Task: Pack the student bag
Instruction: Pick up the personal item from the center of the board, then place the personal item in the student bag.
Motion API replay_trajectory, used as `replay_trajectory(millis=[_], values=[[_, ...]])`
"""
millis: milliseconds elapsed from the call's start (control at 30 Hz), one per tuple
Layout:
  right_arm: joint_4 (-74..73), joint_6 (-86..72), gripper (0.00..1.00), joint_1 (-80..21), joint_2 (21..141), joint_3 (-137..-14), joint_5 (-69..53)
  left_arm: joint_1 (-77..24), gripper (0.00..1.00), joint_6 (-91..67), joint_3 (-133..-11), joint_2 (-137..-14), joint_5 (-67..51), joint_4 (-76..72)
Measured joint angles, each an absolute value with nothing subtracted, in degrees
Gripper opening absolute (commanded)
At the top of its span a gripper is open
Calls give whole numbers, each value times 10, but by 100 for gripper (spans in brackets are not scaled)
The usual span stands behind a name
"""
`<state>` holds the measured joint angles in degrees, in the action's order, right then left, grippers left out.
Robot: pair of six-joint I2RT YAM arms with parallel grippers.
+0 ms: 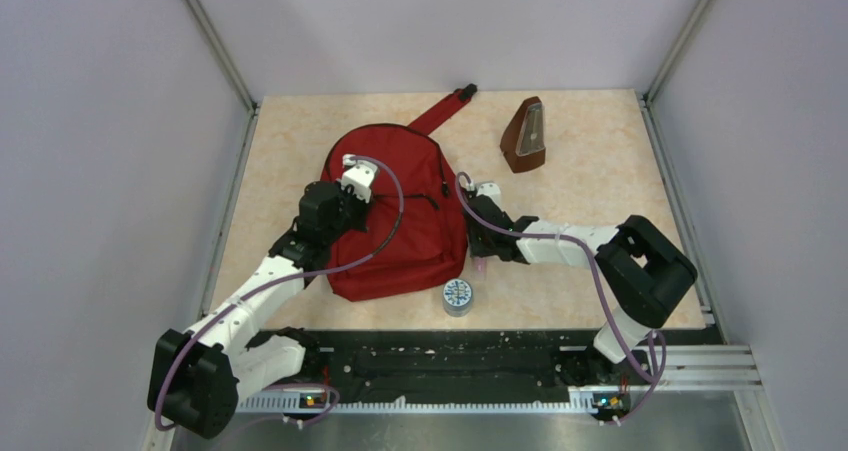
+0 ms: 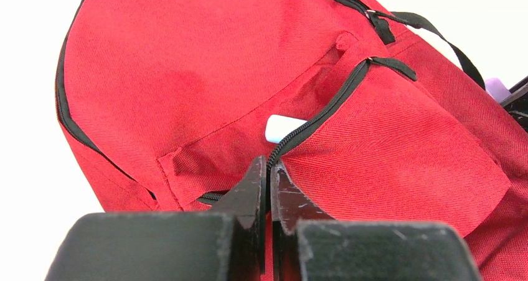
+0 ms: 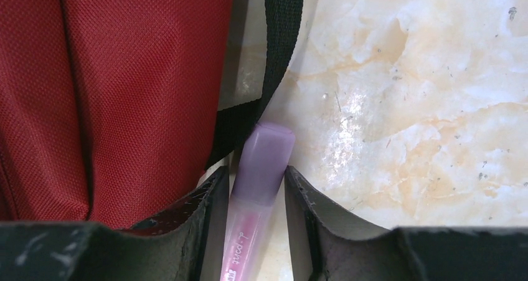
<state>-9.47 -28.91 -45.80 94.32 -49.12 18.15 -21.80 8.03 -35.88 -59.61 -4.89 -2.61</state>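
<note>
The student bag (image 1: 410, 236) is a red backpack lying flat in the middle of the table. My left gripper (image 1: 362, 193) rests on its front. In the left wrist view the gripper (image 2: 269, 169) is shut on the black zipper edge (image 2: 324, 109) of the open front pocket. A white object (image 2: 283, 126) shows inside the pocket. My right gripper (image 1: 478, 241) is at the bag's right edge. In the right wrist view it (image 3: 255, 172) is closing round a purple highlighter (image 3: 264, 159) just above the tabletop, beside a black strap (image 3: 280, 38).
A brown metronome (image 1: 525, 136) stands at the back right. A round blue-and-white tin (image 1: 457, 297) sits near the front edge, just below the bag. One red strap (image 1: 440, 111) stretches toward the back. Grey walls enclose the table on three sides.
</note>
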Motion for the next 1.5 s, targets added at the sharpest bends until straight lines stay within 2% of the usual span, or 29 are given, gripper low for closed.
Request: replay_trajectory(millis=[333, 467, 567, 733, 900, 1033, 1300, 1500], values=[[-86, -263, 29, -448, 931, -475, 173, -218, 0, 81, -359, -596, -49, -26], [-86, -256, 8, -448, 931, -475, 174, -218, 0, 81, -359, -596, -49, -26], [-89, -255, 0, -447, 931, -476, 175, -218, 0, 81, -359, -596, -49, -26], [-103, -255, 0, -447, 922, -476, 187, -218, 0, 81, -359, -596, -48, -26], [-108, -237, 0, -446, 859, -478, 206, -218, 0, 81, -359, -596, -50, -26], [-87, -216, 0, -442, 842, -527, 209, -218, 0, 81, -359, -596, -50, -26], [18, -186, 0, -440, 945, -717, 142, -218, 0, 81, -359, -596, -51, -26], [65, -188, 0, -441, 1040, -794, 85, -218, 0, 81, -359, -596, -51, -26]])
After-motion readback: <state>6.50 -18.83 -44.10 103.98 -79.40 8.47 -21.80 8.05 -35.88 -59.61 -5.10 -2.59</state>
